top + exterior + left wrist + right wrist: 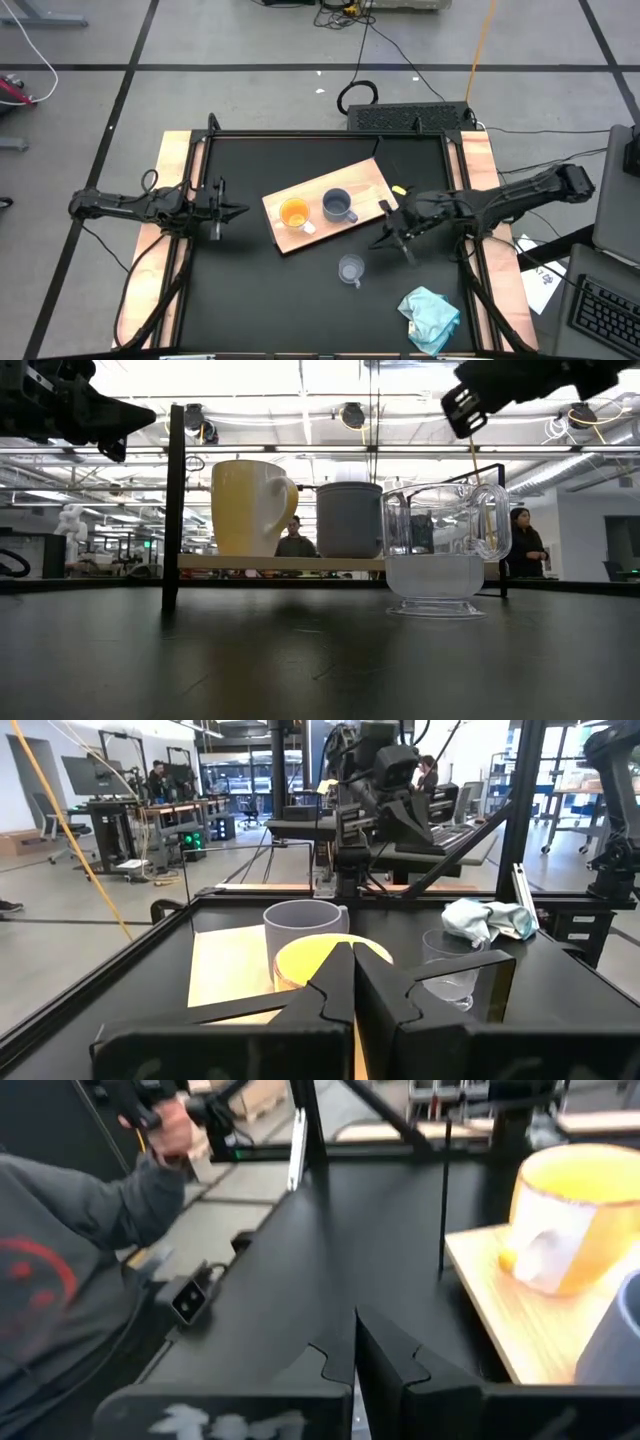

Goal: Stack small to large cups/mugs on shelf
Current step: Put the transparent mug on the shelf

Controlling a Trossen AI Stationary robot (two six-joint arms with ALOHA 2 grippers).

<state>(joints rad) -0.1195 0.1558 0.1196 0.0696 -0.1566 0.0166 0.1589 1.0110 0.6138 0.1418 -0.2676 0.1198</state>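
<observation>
The light-wood shelf board (350, 185) lies slanted in the middle of the black table. An orange mug (294, 213) with a white handle and a blue-grey mug (338, 205) stand upright on it on their bases. The clear glass cup (351, 269) stands on the tabletop, nearer than the board. My right gripper (380, 243) hovers shut above the table, right of the board and beyond the glass cup; it also shows high in the low view (465, 410). My left gripper (238, 211) is shut, level, left of the board, holding nothing.
A crumpled pale teal cloth (430, 315) lies near the table's front right corner. A black frame with upright posts (173, 510) runs round the table. A person in a grey sleeve (60, 1250) stands beyond the table's edge in the right wrist view.
</observation>
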